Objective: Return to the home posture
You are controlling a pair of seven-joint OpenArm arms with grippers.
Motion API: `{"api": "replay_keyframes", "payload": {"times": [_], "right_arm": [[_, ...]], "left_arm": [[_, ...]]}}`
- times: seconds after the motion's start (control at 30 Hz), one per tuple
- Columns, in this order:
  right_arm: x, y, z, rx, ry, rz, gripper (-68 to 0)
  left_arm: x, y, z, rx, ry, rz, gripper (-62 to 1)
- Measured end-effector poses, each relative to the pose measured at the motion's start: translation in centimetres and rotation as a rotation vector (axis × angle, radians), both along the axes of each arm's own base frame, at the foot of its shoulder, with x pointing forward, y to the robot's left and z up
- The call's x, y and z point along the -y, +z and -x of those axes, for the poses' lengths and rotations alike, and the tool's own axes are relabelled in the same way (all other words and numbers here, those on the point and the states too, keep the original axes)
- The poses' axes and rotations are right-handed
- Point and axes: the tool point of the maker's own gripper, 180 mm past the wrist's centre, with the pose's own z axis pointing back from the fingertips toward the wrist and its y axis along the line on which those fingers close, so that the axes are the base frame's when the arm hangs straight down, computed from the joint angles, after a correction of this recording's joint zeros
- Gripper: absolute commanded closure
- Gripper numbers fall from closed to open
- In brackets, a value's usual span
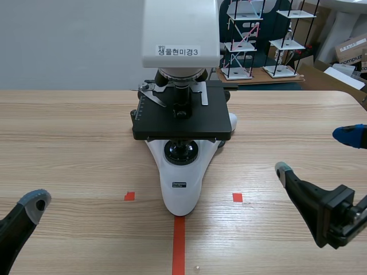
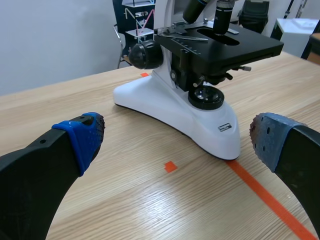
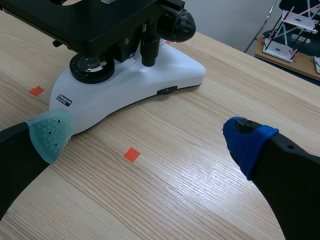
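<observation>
Your left gripper (image 2: 177,140) hung low, fingers spread wide, holding nothing; your right gripper (image 3: 147,136) gaped empty too; the microscope (image 1: 182,123) stood on the table (image 1: 69,143) ahead, between both, apart from each.

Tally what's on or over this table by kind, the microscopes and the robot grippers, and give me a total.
Microscope: 1
Grippers: 2 (left gripper, right gripper, both open)
Total: 3
</observation>
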Motion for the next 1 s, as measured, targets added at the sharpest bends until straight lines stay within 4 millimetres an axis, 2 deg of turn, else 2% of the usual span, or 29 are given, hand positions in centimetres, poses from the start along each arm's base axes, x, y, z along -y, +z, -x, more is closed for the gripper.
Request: {"api": "replay_keyframes", "payload": {"times": [0.47,0.77,1.0], "right_arm": [[0.0,0.0,0.0,0.000,0.000,0.000,-66.7],[0.0,0.0,0.0,0.000,0.000,0.000,-66.7],[0.0,0.0,0.0,0.000,0.000,0.000,-66.7]], "left_arm": [[-0.6,0.3,-0.2,0.014,-0.010,-0.034,-61.5],[1.4,-0.9,0.8,-0.026,-0.064,-0.024,-61.5],[2.0,-1.1,0.9,-0.014,-0.061,-0.034,-61.5]]}}
